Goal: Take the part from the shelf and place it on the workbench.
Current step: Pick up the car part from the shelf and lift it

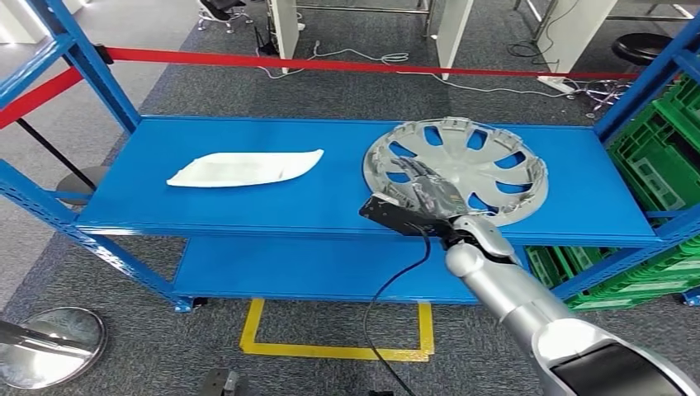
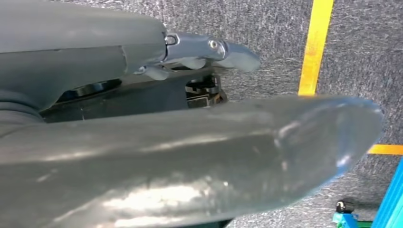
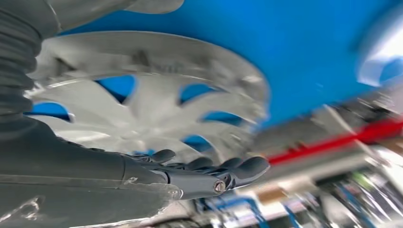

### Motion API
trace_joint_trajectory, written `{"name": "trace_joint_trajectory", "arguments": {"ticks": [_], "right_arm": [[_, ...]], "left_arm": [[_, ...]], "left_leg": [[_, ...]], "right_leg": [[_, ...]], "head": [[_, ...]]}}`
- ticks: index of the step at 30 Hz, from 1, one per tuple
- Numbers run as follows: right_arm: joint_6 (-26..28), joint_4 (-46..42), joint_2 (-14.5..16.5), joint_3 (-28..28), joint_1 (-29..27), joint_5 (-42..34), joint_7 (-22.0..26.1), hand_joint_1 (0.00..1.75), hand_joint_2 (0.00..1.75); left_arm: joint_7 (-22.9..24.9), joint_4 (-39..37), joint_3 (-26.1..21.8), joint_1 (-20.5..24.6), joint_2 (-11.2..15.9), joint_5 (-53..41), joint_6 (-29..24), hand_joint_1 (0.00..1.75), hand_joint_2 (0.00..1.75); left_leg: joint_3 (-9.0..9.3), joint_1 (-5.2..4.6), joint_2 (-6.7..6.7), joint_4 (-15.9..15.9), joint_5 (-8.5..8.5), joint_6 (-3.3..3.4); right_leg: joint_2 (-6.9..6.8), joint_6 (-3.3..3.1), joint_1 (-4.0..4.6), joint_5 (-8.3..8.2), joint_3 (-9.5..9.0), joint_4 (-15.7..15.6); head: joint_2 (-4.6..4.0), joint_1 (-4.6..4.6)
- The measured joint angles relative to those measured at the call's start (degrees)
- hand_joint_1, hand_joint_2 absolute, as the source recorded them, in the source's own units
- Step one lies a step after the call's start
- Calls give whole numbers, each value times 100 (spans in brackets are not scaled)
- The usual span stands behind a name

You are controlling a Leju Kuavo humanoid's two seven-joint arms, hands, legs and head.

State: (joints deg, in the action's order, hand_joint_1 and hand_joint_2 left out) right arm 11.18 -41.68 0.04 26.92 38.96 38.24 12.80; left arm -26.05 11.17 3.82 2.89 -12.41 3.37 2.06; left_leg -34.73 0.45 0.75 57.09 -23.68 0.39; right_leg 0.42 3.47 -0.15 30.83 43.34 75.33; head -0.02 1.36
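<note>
Head view, right hand (image 1: 425, 191) over wheel cover's (image 1: 487, 153) near rim on shelf (image 1: 248, 210), grip unclear

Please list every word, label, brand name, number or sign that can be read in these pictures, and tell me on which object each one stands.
There is no readable text in any view.
Wheel cover: no brand or number visible on its silver inner side.
White bag on the blue shelf: no print can be made out.
Right hand and left hand: no markings visible.
Yellow floor tape and red barrier tape: plain colour, no letters.
</note>
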Motion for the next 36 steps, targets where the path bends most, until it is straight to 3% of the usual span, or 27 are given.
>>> {"name": "trace_joint_trajectory", "arguments": {"ticks": [1,3,5,9,11,13,15,16,18,19,21,24,26,28,29,30,31,34,36], "right_arm": [[-80,147,1,-6,93,22,-76,0,175],[-195,402,3,-10,300,53,-217,0,175],[-283,640,26,-11,498,92,-380,0,175],[-530,1087,57,-29,735,188,-779,0,175],[-611,1297,60,-53,878,224,-990,0,175],[-658,1518,56,-87,987,238,-1193,0,175],[-671,1715,37,-125,1051,252,-1413,0,175],[-669,1793,21,-148,1082,262,-1514,0,175],[-671,1907,-29,-203,1159,278,-1647,0,175],[-675,1951,-59,-230,1202,283,-1691,0,175],[-697,2029,-125,-270,1273,298,-1791,0,175],[-751,2122,-214,-346,1325,319,-1936,0,175],[-803,2172,-267,-391,1370,338,-2020,0,175],[-884,2233,-304,-425,1403,371,-2136,0,175],[-926,2268,-325,-446,1401,394,-2196,1,175],[-961,2299,-345,-468,1395,417,-2250,2,175],[-988,2326,-363,-487,1392,435,-2293,3,175],[-1041,2376,-400,-531,1403,453,-2344,3,175],[-1062,2397,-411,-538,1411,457,-2342,3,175]], "left_arm": [[0,0,0,0,1,0,1,0,0],[0,0,-1,1,3,0,1,0,0],[-4,0,-2,2,6,-1,-1,0,0],[-49,0,-2,8,20,-19,-4,0,0],[-75,0,-2,13,33,-35,-6,0,0],[-91,0,-1,15,45,-52,-7,0,0],[-101,0,0,18,54,-75,-7,0,0],[-103,0,0,22,58,-86,-8,0,0],[-103,0,0,19,65,-98,-10,0,0],[-103,0,0,17,68,-99,-11,0,0],[-96,0,0,14,70,-101,-15,0,0],[-85,0,0,10,69,-104,-20,0,0],[-85,0,0,11,68,-110,-21,0,0],[-85,0,0,10,71,-119,-21,0,0],[-85,0,0,9,74,-125,-20,0,0],[-85,0,0,8,76,-131,-20,0,0],[-85,0,0,8,78,-139,-20,0,0],[-85,0,0,13,81,-154,-20,0,0],[-82,0,0,14,88,-155,-20,0,0]], "left_leg": [[10,1,6,1,-3,-3],[30,-8,14,5,-20,-35],[26,-29,19,14,-22,-90],[-13,-27,13,60,-66,-200],[-220,-26,-2,497,-326,-254],[-601,-26,-10,1258,-648,-276],[-802,-27,-13,1609,-664,-267],[-749,-27,-13,1475,-520,-252],[-417,-27,-15,789,-127,-211],[-247,-25,-15,433,-12,-190],[-89,-30,-12,79,38,-151],[-80,-22,-7,34,34,-66],[-73,-2,-7,20,47,-12],[-70,-2,-6,21,41,17],[-68,-2,-5,21,37,23],[-65,-1,-3,22,34,24],[-59,0,-1,24,29,20],[-26,-5,4,39,-5,-38],[-22,-23,8,44,-11,-93]], "right_leg": [[-1,-3,-3,-178,-98,-236],[-1,-7,-8,-570,-489,-1047],[9,-47,-5,-718,-741,-1558],[20,-195,-5,-709,-752,-1627],[19,-250,-29,-719,-757,-1639],[17,-271,-29,-719,-756,-1639],[15,-273,-23,-717,-761,-1638],[16,-271,-21,-715,-766,-1638],[19,-250,-13,-709,-772,-1635],[23,-230,0,-703,-760,-1623],[31,-173,21,-706,-732,-1617],[23,-77,10,-669,-702,-1586],[9,-19,4,-428,-516,-1184],[5,21,0,-79,-163,-424],[5,33,-3,16,-11,-121],[5,42,-8,4,60,-5],[4,46,-16,-116,22,-121],[2,49,-42,-648,-510,-1236],[17,-8,-35,-724,-705,-1598]], "head": [[0,-1],[0,0],[0,-11],[0,-37],[0,-64],[0,-84],[0,-86],[0,-86],[0,-86],[0,-85],[0,-78],[0,-68],[0,-42],[0,-23],[0,-22],[0,-19],[0,-20],[0,-18],[0,-24]]}}
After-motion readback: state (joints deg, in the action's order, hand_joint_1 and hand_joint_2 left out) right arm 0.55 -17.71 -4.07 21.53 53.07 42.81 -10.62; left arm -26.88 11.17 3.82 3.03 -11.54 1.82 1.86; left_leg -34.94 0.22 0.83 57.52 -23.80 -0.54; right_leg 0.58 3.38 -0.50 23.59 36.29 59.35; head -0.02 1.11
